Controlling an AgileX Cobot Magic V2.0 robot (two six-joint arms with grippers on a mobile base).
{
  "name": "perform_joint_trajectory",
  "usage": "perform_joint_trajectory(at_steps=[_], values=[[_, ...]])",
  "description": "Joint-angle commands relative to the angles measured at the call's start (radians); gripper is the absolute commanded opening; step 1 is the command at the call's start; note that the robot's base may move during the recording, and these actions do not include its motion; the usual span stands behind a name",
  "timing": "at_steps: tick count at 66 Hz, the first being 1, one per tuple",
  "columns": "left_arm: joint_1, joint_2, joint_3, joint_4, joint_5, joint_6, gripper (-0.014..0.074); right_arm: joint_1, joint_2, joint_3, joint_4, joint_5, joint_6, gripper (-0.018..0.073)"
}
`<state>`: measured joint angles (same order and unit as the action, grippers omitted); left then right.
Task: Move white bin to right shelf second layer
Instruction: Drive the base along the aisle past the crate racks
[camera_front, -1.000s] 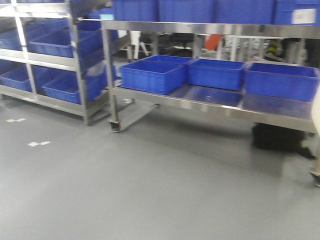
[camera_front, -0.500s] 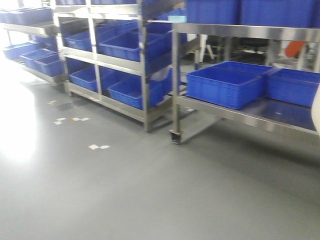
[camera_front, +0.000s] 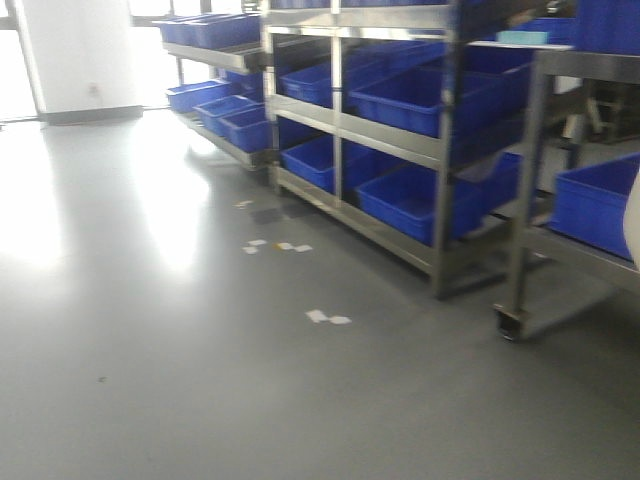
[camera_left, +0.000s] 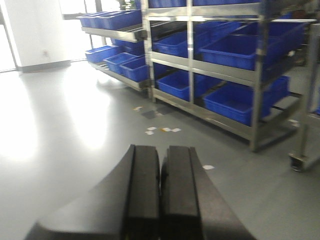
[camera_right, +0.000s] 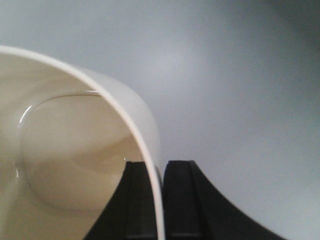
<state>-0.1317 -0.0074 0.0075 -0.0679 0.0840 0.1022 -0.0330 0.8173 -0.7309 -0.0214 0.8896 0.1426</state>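
Note:
The white bin (camera_right: 75, 150) fills the left of the right wrist view, cream and glossy, its inside facing the camera. My right gripper (camera_right: 160, 162) is shut on its rim, one finger inside the wall and one outside, and holds it above the grey floor. A pale sliver of the bin shows at the right edge of the front view (camera_front: 633, 215). My left gripper (camera_left: 161, 150) is shut and empty, held over the floor. A steel rack (camera_front: 440, 150) with sloped levels carries blue crates. I cannot tell which level is the right shelf second layer, and no rollers show.
The wheeled steel cart (camera_front: 525, 200) stands at the right with a blue crate (camera_front: 595, 205) on it. A second rack (camera_front: 215, 55) with blue crates stands farther back. White markers (camera_front: 328, 318) lie on the grey floor. A white wall (camera_front: 70, 50) is at the far left.
The front view has swung to the left. The wheeled cart has slid from the middle to the right edge, and the white wall and more of the racks have come into view.

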Motion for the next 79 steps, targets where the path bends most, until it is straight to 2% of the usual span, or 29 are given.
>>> perform_joint_trajectory(at_steps=[1, 79], values=[[-0.004, -0.014, 0.037, -0.006, -0.084, -0.003, 0.0085, 0.000, -0.003, -0.030, -0.003, -0.062, -0.002, 0.0049], [-0.004, -0.014, 0.037, -0.006, -0.084, -0.003, 0.0085, 0.000, -0.003, -0.030, -0.003, -0.062, -0.002, 0.0049]])
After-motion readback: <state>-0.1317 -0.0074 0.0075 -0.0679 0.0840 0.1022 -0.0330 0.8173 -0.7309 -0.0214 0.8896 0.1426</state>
